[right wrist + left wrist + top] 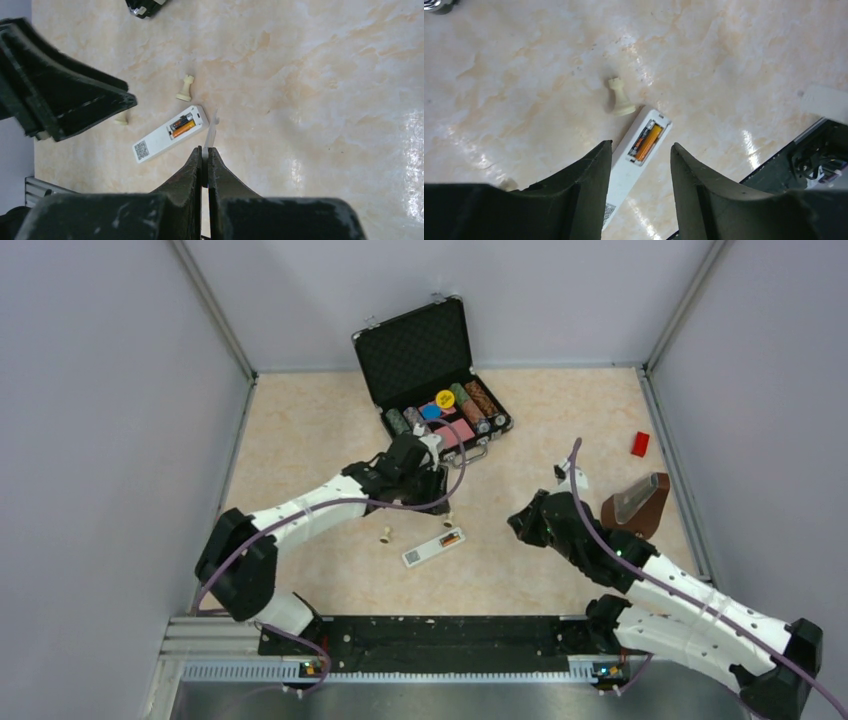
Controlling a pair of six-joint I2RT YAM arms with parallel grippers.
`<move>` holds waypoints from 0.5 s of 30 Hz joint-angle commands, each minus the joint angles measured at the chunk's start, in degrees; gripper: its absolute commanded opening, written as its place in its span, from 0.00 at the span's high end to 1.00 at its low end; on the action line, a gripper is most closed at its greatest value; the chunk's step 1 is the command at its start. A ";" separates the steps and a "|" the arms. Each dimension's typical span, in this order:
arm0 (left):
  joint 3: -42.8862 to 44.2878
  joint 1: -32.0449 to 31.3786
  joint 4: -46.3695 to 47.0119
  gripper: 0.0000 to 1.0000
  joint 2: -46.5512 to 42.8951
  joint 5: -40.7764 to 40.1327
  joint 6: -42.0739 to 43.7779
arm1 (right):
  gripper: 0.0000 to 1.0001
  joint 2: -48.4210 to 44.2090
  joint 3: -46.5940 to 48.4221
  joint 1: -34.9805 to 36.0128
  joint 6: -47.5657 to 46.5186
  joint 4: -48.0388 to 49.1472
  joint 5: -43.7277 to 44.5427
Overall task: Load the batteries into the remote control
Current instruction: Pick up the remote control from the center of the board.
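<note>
1. over the table [320, 430], seen from above, the remote control [433, 546] lies flat between the arms with its slot facing up and two cream pegs [384, 536] near it. the left gripper [428, 478] hangs beyond it and the right gripper [523, 522] is off to its right. neither touches it.
2. in the left wrist view, the left gripper's jaws are about half open and the remote shows between them, with a copper-orange battery [649, 141] in the slot. if it steadies the body, it should close only on the long sides and stay clear of the nearby peg.
3. in the right wrist view, the right gripper is pressed together on a thin white plate [212, 135], probably the slot cover, whose tip is just beside the remote's slot end. both batteries [181, 125] look seated. the plate should be squared with the slot first and lowered flat, since so thin a hold may let it twist.
</note>
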 commanded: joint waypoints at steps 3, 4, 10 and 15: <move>-8.45 -0.74 0.74 0.49 -9.09 -2.16 16.64 | 1.00 5.64 1.15 -11.73 -2.53 6.21 -23.28; -10.35 -1.02 2.46 0.50 -10.58 -1.54 19.27 | 1.00 7.46 1.35 -13.59 -3.18 6.86 -26.47; -16.80 -1.55 6.55 0.45 -17.16 2.09 37.41 | 1.00 14.09 3.94 -18.02 -7.30 8.26 -35.56; -12.74 -1.77 0.32 0.43 -11.66 6.23 43.86 | 1.00 16.71 3.66 -19.93 -7.50 9.88 -39.07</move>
